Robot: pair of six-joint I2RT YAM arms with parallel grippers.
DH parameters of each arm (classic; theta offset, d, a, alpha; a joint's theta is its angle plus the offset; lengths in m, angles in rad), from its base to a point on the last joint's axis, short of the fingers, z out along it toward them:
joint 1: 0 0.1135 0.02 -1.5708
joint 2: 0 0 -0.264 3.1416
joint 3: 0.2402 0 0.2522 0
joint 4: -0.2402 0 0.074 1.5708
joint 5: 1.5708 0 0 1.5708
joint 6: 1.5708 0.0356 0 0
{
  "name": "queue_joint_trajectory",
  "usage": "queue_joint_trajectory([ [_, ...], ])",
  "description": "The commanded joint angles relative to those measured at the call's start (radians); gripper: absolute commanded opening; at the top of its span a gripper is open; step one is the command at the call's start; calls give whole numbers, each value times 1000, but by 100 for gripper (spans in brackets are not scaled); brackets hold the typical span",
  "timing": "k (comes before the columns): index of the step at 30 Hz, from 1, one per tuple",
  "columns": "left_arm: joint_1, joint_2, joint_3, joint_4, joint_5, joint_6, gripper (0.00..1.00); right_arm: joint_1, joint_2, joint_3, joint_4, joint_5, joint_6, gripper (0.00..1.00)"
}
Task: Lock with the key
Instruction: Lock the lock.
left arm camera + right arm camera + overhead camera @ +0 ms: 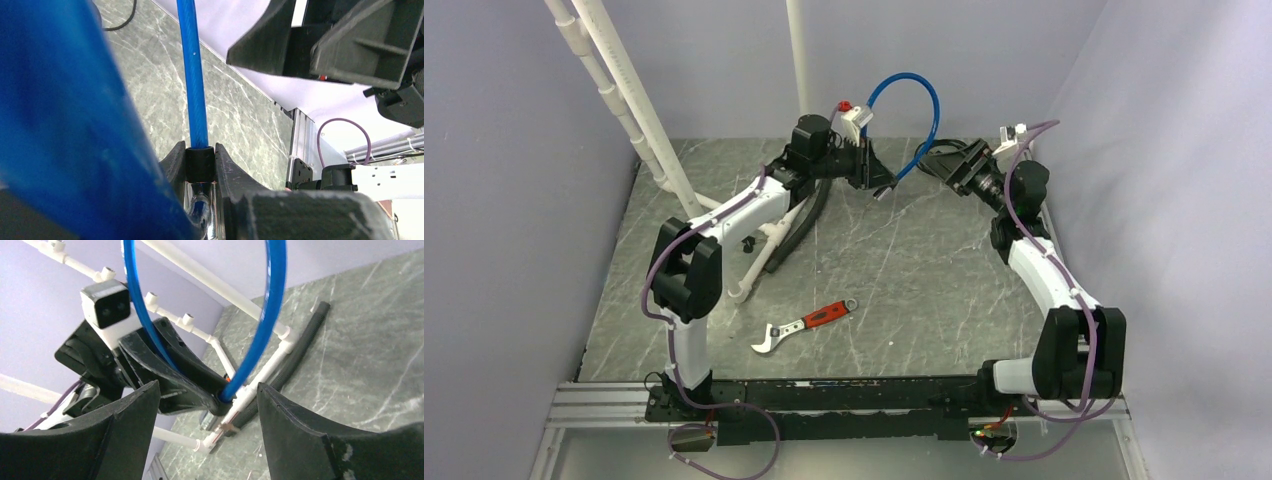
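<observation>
White pipes (624, 100) lean at the far left, and a red-handled wrench (809, 322) lies on the tabletop (904, 280) in front of the arms. Towards the middle, the left hand (871, 172) is raised and clamped on the black collar (200, 165) of the blue cable lock (924, 100), whose loop arches up to the right. A small metal piece hangs just below; whether it is the key I cannot tell. The right hand (931, 160) stands open and empty, facing the lock end. Next, the right hand must close on the blue cable while the left holds firm.
</observation>
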State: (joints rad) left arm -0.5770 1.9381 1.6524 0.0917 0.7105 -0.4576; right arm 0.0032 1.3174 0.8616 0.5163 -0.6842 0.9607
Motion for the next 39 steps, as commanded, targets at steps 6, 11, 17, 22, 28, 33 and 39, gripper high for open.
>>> queue_joint_trajectory([
  [6, -21, -72, -25, 125, 47, 22, 0, 1, 137, 154, -42, 6, -26, 70],
  [11, -27, -80, -34, 122, 40, 41, 0, 1, 168, 174, -96, 18, -13, 63],
  [17, -37, -68, -24, 83, 56, 76, 0, 7, 181, 173, 2, -11, 12, 48],
  [22, -48, -24, 43, -16, 71, 113, 0, 43, 191, 200, 27, -54, -7, 8],
  [28, -48, 13, 109, -90, 61, 120, 38, 71, 174, 186, 81, -77, 56, 0],
  [33, -53, 39, 143, -161, 72, 116, 52, 93, 172, 181, 117, -78, 93, 0],
  [39, -63, 68, 173, -239, 68, 142, 52, 109, 172, 178, 166, -72, 133, 0],
])
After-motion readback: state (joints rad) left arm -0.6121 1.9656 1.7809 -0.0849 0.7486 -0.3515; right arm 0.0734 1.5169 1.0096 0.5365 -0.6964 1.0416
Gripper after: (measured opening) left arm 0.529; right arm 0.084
